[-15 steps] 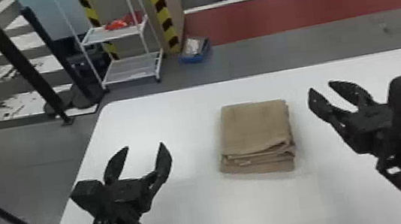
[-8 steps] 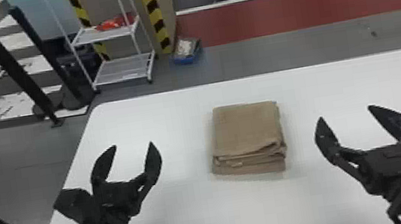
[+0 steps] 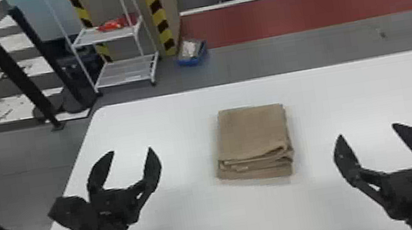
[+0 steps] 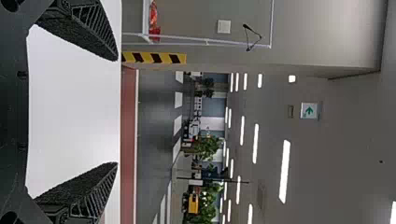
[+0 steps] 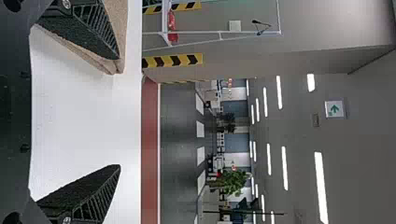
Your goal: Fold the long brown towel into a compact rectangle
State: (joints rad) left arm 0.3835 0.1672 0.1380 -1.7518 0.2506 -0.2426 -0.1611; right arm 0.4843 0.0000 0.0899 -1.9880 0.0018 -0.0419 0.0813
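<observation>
- Black left claw (image 3: pixel 131 150): fingers spread, nothing between them; over the counter (image 3: pixel 263 213), apart from the cloth.
- Right claw (image 3: pixel 367 130): likewise spread and empty, also clear of the cloth.
- Brown towel (image 3: pixel 252 131): to the right of the left claw and to the left of the right claw, flat on the counter. Already a compact, near-rectangular stack; layered edges face the robot, lower layers jutting out past the top one, slight ruffle at the near right corner.
- Assessment: folding looks essentially complete; step in hand is probably clearing the claws, or at most a light tidy.
- Method, clearing: keep both claws wide of the stack and draw them back level, so no fingertip snags a loose layer.
- Method, tidy: press down gently from above, then nudge the near edges square, all layers together. Pushing only the top layer would likely skew it or reopen the fold.
- Beyond the left claw, past the counter's far edge: white shelf (image 3: pixel 125 77), no part in the work.
</observation>
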